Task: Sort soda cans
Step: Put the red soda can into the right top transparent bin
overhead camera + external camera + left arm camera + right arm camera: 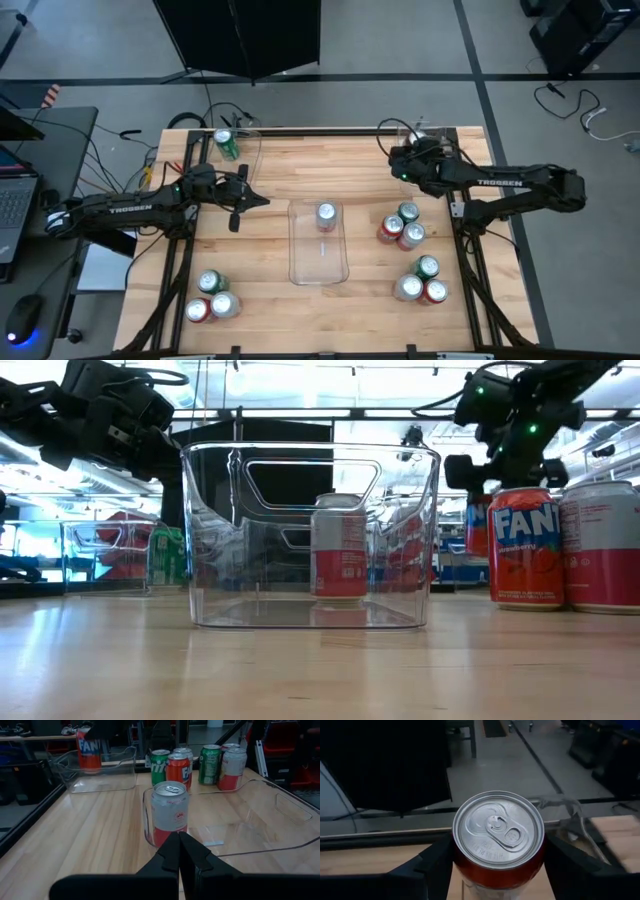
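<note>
My right gripper (410,160) is at the far right over a clear bin (432,134), shut on a red can (497,832); the can also shows in the left wrist view (89,751), rising above that bin's rim. My left gripper (250,198) is shut and empty, left of the centre bin (318,262), where a silver-white can (170,812) stands upright. A green can (227,145) stands in the far-left bin (250,135). Three clusters of cans stand on the table: middle right (402,226), near right (422,282) and near left (211,298). My right gripper pinches the red can between its two fingers (436,861), on opposite sides of the can's wall just below the top rim (465,865). The can is upright, its silver top up. Its base is held clear of the bin floor.
The clear bins have raised walls with handle cut-outs (310,480). A dark frame (178,260) runs along the table's left and right edges. Cables (215,112) lie beyond the far edge. Bare wood (260,250) shows between the centre bin and the near-left cans.
</note>
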You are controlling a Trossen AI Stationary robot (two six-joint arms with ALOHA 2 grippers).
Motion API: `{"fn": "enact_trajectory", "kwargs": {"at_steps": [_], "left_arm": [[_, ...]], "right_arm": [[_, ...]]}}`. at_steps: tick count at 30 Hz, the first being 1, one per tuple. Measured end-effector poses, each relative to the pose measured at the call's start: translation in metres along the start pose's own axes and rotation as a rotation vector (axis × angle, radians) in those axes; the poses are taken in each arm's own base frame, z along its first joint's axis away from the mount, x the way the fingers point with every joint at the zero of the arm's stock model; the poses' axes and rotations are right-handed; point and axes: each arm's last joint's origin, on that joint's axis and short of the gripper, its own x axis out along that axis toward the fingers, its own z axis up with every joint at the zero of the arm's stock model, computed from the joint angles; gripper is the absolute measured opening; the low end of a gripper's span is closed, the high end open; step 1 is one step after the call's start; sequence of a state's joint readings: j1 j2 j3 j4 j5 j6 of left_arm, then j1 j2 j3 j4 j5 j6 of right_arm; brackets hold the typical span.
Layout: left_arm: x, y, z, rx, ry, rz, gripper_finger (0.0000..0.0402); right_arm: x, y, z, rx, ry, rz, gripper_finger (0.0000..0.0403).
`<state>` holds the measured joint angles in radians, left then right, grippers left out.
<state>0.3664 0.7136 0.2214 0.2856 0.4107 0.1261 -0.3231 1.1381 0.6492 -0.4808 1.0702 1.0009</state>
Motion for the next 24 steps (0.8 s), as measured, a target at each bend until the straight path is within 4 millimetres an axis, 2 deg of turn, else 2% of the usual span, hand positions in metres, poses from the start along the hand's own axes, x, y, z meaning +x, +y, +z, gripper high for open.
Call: {"fn": "enact_trajectory", "kwargs": {"at_steps": [6,10,17,24], "left_arm": [[0.0,0.0,0.0,0.0,0.0,0.0,0.0002],[0.0,0.0,0.0,-0.002,0.0,0.0,0.0002],[0.0,0.0,-0.002,-0.011,0.02,-0.003,0.0002],[0.0,0.0,-0.002,-0.011,0.022,-0.003,0.0002]], "right_arm": [[0.007,0.019,-0.005,-0.008,0.051,0.143,0.0251],[0.005,0.029,0.002,-0.005,0.013,0.205,0.0251],[0.025,0.02,0.009,-0.079,-0.029,0.078,0.0251],[0.052,0.013,0.008,-0.181,0.062,0.049,0.0251]]}}
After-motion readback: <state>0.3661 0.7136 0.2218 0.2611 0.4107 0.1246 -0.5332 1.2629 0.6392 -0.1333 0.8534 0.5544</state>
